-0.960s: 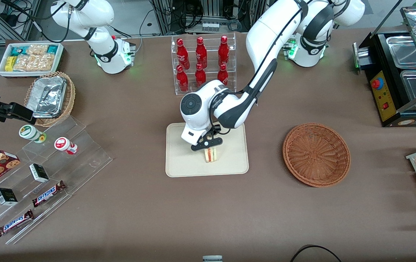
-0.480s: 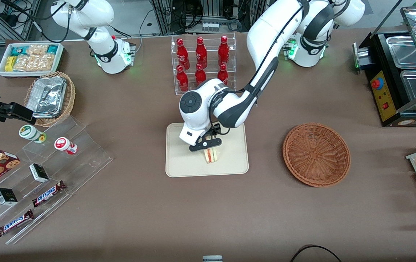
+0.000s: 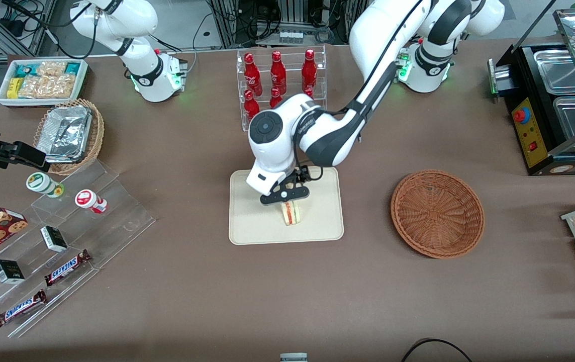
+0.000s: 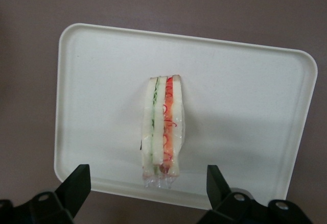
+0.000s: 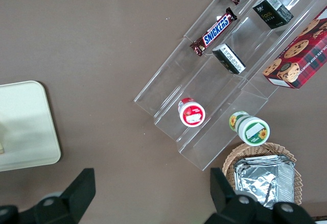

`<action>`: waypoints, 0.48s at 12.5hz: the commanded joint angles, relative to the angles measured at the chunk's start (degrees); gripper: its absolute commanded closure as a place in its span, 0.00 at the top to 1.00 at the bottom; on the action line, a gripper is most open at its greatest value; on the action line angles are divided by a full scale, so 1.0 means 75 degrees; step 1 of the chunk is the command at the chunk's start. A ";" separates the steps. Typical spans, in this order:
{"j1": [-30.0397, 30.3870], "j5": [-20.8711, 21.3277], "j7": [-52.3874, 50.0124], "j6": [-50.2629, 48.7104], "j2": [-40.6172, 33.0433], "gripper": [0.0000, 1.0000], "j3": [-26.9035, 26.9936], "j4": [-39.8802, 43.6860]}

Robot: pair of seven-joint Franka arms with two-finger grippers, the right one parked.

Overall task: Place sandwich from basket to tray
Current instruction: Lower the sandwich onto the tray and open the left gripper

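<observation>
The sandwich [image 3: 291,213] stands on its edge on the cream-beige tray [image 3: 252,221], in clear wrap, with red and green filling layers showing in the left wrist view [image 4: 163,132]. The tray [image 4: 245,106] fills most of that view. My left gripper [image 3: 285,196] hangs well above the sandwich, open and empty; in the wrist view the gripper [image 4: 145,185] has its black fingers [image 4: 76,185] spread wide to either side of the sandwich's end, apart from it. The round reddish-brown wicker basket [image 3: 437,213] sits empty beside the tray, toward the working arm's end of the table.
A clear rack of red bottles [image 3: 280,85] stands farther from the front camera than the tray, close to the arm. A clear stepped stand with snack bars and cups [image 3: 61,236] lies toward the parked arm's end. A black food warmer [image 3: 554,100] stands toward the working arm's end.
The gripper has risen well clear of the sandwich and the arm has lifted. The sandwich stays in place on the tray.
</observation>
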 commanded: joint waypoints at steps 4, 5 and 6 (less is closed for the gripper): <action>0.1459 -0.0398 0.1983 -0.0551 -0.1590 1.00 -0.0037 -0.1244; 0.1729 -0.0423 0.2442 -0.0609 -0.1860 1.00 -0.0037 -0.1526; 0.1964 -0.0435 0.2841 -0.0632 -0.2060 1.00 -0.0037 -0.1749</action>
